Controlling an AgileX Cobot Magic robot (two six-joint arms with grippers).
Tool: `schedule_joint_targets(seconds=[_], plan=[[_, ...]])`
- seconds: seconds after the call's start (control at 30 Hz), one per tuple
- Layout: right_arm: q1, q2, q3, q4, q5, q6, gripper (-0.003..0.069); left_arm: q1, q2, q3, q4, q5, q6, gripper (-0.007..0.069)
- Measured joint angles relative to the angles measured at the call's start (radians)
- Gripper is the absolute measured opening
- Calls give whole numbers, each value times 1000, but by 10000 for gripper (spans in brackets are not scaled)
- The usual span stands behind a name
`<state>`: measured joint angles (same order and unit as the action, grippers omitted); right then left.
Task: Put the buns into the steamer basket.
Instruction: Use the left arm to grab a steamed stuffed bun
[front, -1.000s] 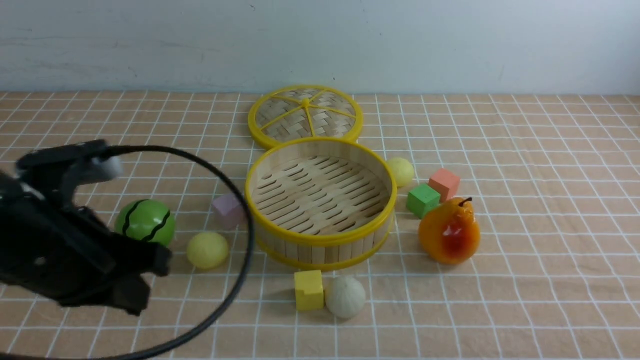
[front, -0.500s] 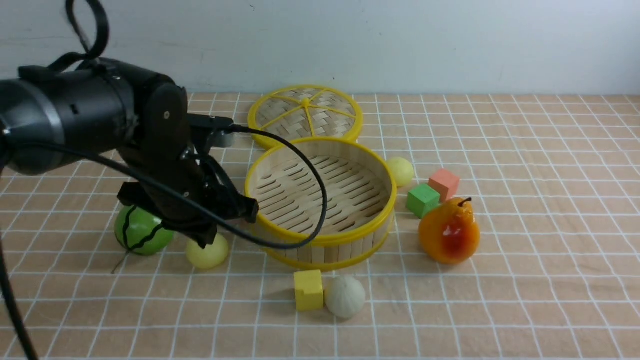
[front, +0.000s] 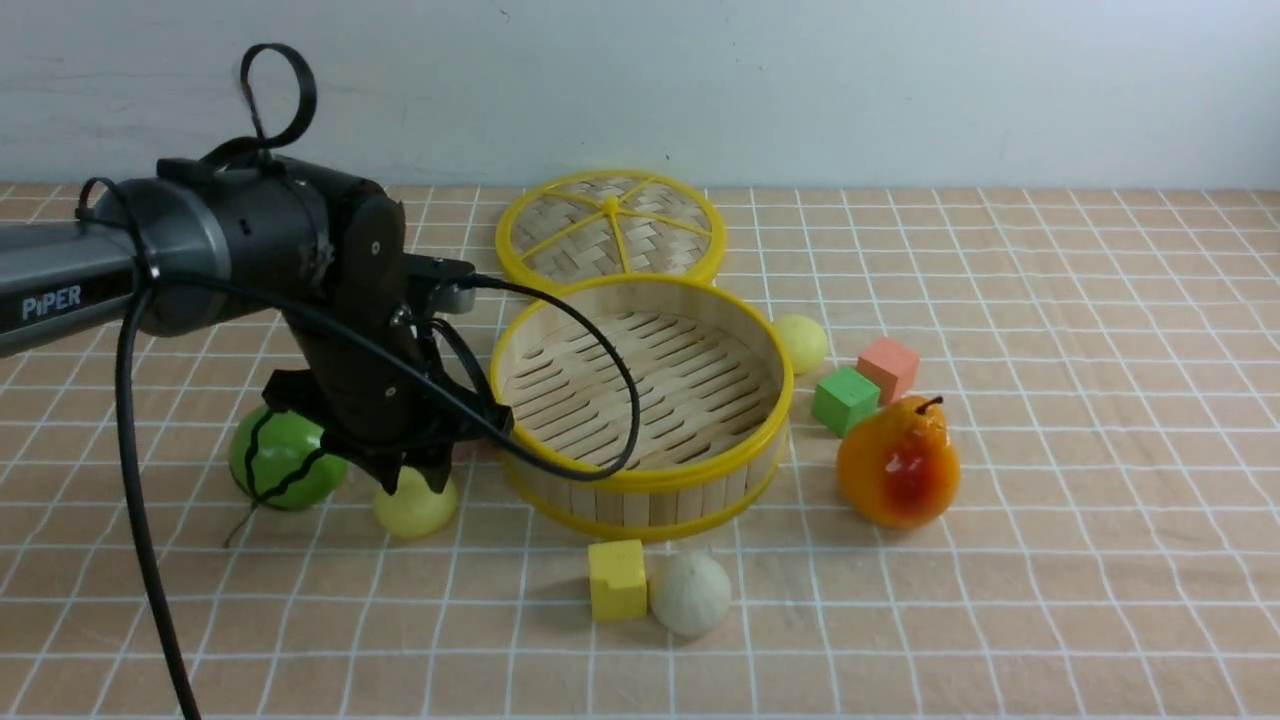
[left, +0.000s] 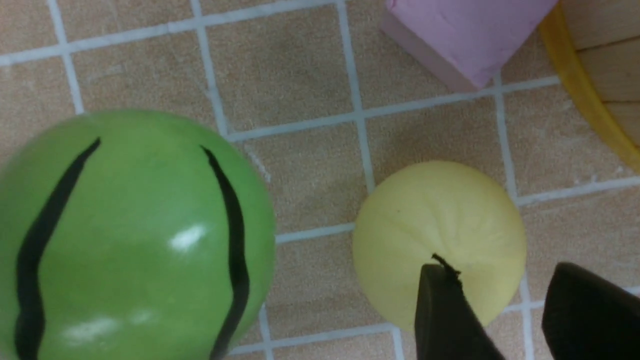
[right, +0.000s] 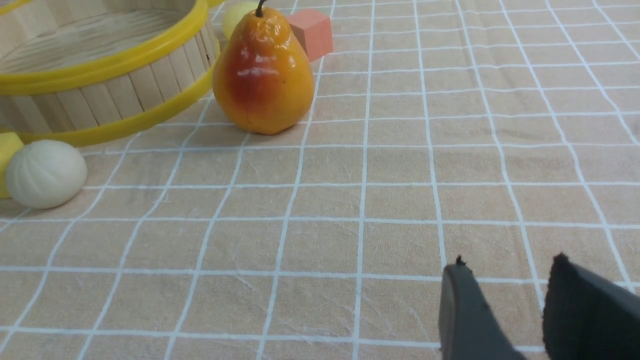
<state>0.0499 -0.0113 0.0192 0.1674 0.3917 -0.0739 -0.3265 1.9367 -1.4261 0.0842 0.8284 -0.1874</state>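
Observation:
A pale yellow bun (front: 415, 507) lies on the cloth left of the steamer basket (front: 640, 478), beside the green watermelon ball (front: 285, 455). My left gripper (front: 412, 478) hangs just above this bun. In the left wrist view the bun (left: 425, 225) lies partly under one fingertip (left: 440, 300), not between the jaws. The left gripper (left: 502, 280) is open by a narrow gap and empty. A second yellow bun (front: 802, 342) sits right of the basket. The off-white pleated bun (front: 690, 592) lies in front of it. My right gripper (right: 507, 265) is narrowly open over bare cloth.
The flat woven lid (front: 610, 230) lies behind the basket. A yellow cube (front: 617, 578) touches the off-white bun. A green cube (front: 845, 400), a salmon cube (front: 888, 367) and an orange pear (front: 898, 462) stand to the right. A pink cube (left: 465, 35) sits by the basket wall.
My left arm has swung in from the lower left to above the yellow bun by the watermelon ball, then settled slightly lower. The objects have not moved.

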Motion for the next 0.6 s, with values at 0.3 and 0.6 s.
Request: schedule_joint_targets(seconds=[0.3,0.6], plan=[[0,0,0,0,0,0,239,0,38,0,48,-50,3,240],[0,0,0,0,0,0,239,0,42,0,51,-47,4,-11]])
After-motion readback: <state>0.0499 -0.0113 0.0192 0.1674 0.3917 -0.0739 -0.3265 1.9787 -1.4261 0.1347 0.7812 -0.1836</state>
